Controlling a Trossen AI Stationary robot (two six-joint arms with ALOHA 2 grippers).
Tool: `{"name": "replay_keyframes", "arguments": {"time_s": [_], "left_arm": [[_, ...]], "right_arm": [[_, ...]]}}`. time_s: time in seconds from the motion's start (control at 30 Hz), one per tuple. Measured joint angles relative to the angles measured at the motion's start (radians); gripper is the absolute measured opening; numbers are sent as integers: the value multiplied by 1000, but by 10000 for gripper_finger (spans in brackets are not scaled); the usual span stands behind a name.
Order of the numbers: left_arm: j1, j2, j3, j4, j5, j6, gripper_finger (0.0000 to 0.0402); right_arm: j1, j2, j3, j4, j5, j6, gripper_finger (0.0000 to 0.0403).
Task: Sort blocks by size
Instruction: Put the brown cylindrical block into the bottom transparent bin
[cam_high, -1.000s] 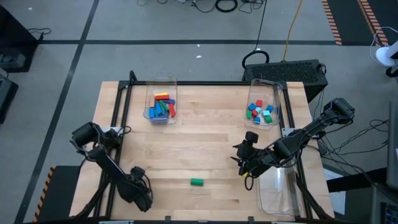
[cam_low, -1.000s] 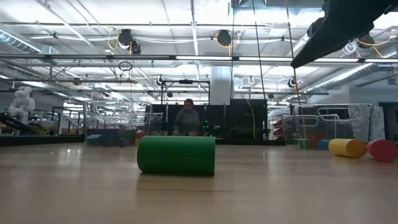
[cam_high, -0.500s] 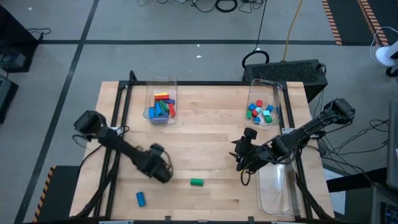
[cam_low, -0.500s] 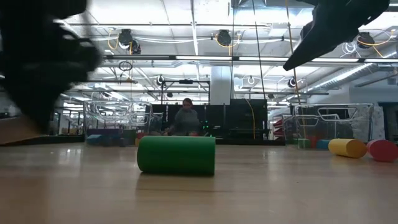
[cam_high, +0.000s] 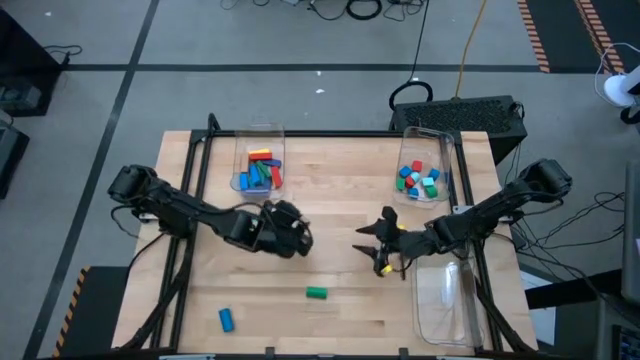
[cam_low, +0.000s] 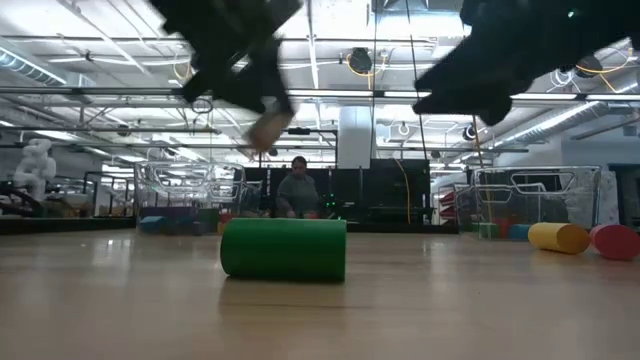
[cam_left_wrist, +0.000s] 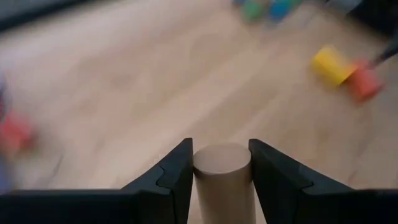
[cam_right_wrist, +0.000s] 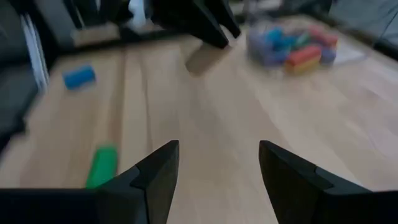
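Over the table from up high, the left gripper (cam_high: 290, 236) hangs mid-table and the right gripper (cam_high: 372, 243) faces it; 2 blocks lie loose near the front edge: a green cylinder (cam_high: 316, 293) and a blue cylinder (cam_high: 226, 319). Sorted blocks sit in 2 bins (cam_high: 259, 135) at the back.

Low view: the green one lies on its side, so it'd probably roll if nudged.

Left wrist: fingers clamped on a plain wood cylinder (cam_left_wrist: 222, 177). Looks light, stiff and smooth, so I'd pinch across the round sides.

Right wrist: jaws spread, holding nothing.
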Motion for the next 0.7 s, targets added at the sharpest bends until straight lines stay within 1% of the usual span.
{"name": "replay_keyframes", "arguments": {"time_s": [0.03, 0.1, 0.13, 0.2, 0.3, 0.4, 0.47, 0.53, 0.7], "left_arm": [[6, -4, 0, 70, -14, 56, 141], [18, -5, 1, 209, -26, 170, 141], [22, -4, 1, 270, -25, 224, 141], [31, -1, 1, 386, -18, 327, 141], [36, 9, 2, 518, 18, 454, 141], [38, 20, 2, 634, 31, 519, 141], [38, 25, 1, 678, 47, 559, 141], [45, 39, 2, 739, 82, 570, 141], [60, 65, 2, 803, 139, 581, 141]], "right_arm": [[-8, 1, -36, 101, -2, -10, 206], [-28, 1, -98, 300, -57, -31, 206], [-37, 1, -119, 378, -99, -37, 206], [-54, 1, -145, 466, -151, -40, 206], [-65, 1, -142, 483, -157, -50, 206], [-65, 14, -124, 491, -155, -88, 206], [-65, 26, -112, 485, -154, -122, 206], [-71, 45, -88, 493, -153, -142, 206], [-92, 99, -37, 492, -150, -178, 206]]}}
